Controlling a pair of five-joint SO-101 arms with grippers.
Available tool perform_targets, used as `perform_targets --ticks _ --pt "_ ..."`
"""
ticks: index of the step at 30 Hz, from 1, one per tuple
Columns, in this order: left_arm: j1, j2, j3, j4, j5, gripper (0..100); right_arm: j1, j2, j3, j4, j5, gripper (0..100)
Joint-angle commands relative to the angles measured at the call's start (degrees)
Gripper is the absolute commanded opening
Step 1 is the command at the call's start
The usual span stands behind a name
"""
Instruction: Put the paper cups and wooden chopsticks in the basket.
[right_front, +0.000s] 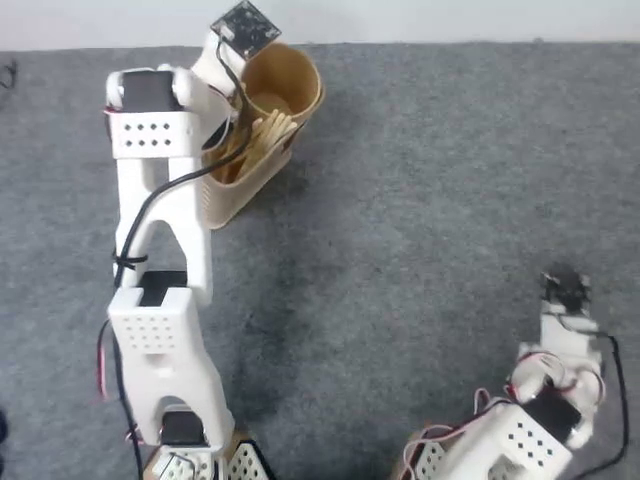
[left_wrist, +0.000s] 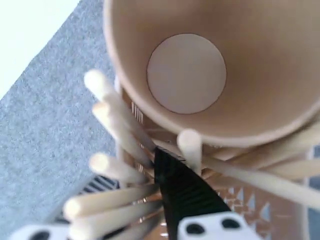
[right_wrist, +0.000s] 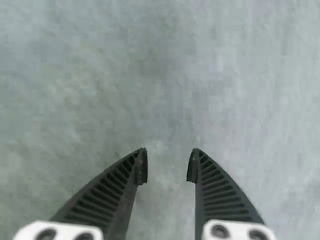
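A tan lattice basket (right_front: 232, 200) stands at the far left of the grey mat. A brown paper cup (right_front: 290, 85) sits upright in its far end, and several wooden chopsticks (right_front: 265, 135) lean in it beside the cup. My left gripper (right_front: 228, 95) hangs right over the basket. In the left wrist view it (left_wrist: 150, 192) is down among the chopsticks (left_wrist: 117, 125), close under the cup (left_wrist: 200, 75), with the basket wall (left_wrist: 240, 197) below. My right gripper (right_wrist: 165, 167) is open over bare mat, at the near right (right_front: 565, 288).
Grey carpet mat (right_front: 420, 220) covers the table, with free room across its middle and right. A pale strip (right_front: 450, 20) runs along the far edge. The left arm's white links (right_front: 160, 230) stretch from the near edge to the basket.
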Motion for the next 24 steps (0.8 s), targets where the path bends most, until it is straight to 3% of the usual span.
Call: perform_targets --ticks 1,3,7,14,24 --pt "2.02 1.41 0.66 -1.23 2.2 1 -14.99 0.48 -12.75 0.31 -5.71 5.8" --pt "1.76 1.41 0.48 -1.41 2.2 1 -23.16 3.3 -20.92 1.01 -10.55 4.3" --pt "1.32 1.58 0.57 -1.58 2.2 1 -34.24 18.33 -39.56 3.38 -16.97 12.4" --pt "0.88 1.58 2.15 -3.6 2.11 1 -41.01 52.26 -67.08 7.16 -20.22 14.3" --pt "0.53 1.58 7.25 -6.15 2.11 1 -53.76 81.8 -90.73 1.01 -17.93 14.7"
